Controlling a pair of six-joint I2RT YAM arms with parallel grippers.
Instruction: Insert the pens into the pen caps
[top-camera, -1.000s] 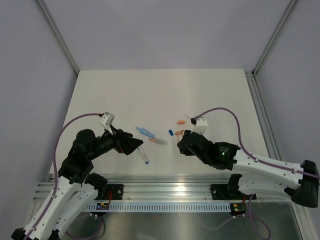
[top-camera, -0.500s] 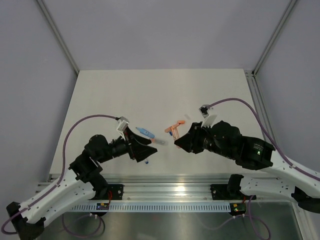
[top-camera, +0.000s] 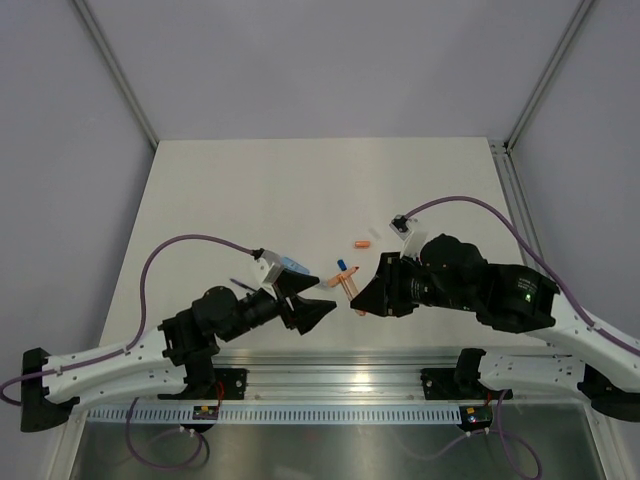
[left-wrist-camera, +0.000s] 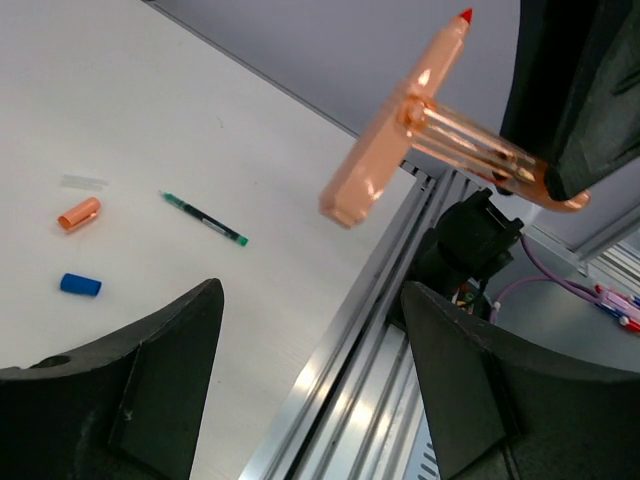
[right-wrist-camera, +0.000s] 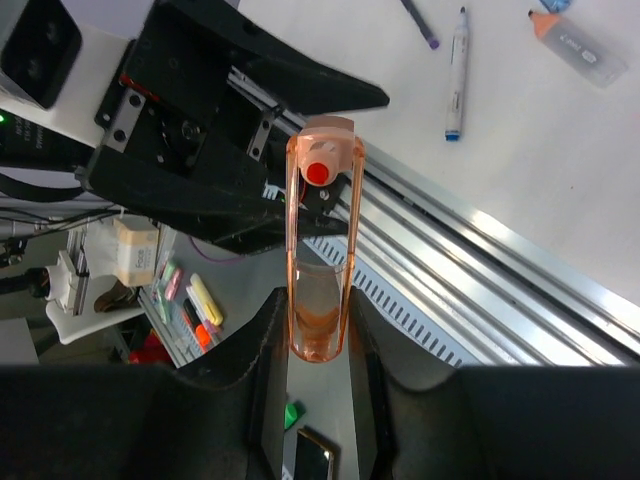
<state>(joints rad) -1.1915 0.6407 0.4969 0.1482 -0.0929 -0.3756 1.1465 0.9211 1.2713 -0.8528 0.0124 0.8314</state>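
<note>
Clamping a clear orange-barrelled pen (left-wrist-camera: 440, 110) aloft, the right fingers (right-wrist-camera: 262, 345) offer its blunt end to the left fingers (left-wrist-camera: 150, 380), spread wide and empty, likely for capping.

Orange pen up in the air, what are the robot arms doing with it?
The right claw grips the orange pen, held up above the table and pointing away from the left claw. The left claw is open and empty. The orange cap and blue cap lie loose on the table, so no capping yet.
</note>
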